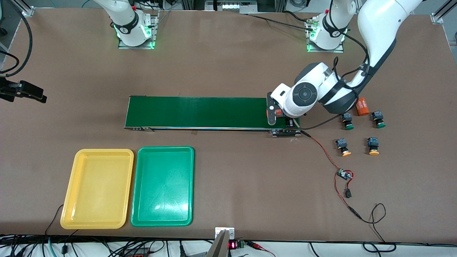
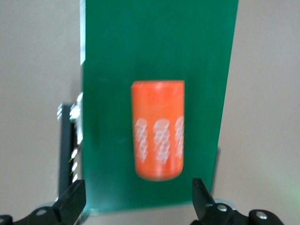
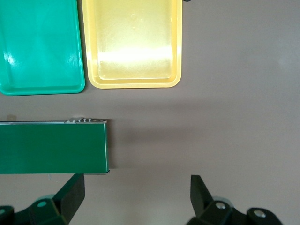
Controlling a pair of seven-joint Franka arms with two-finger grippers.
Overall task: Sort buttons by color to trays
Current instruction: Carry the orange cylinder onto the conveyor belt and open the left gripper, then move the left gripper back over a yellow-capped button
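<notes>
Hovering left gripper [image 2: 136, 199] wide open, empty, over orange cylinder [image 2: 158, 129] lying on belt [image 1: 200, 112]. Right gripper [image 3: 136, 194] open, empty, waiting over counter [image 3: 211, 131] at belt's other end. Buttons [image 1: 343, 146] unsorted; next probably grabbing one beside belt.

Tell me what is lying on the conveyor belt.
One orange cylinder with white print lies on the conveyor belt at the left arm's end, under the open left tool. The arm covers that end in the front view.
</notes>
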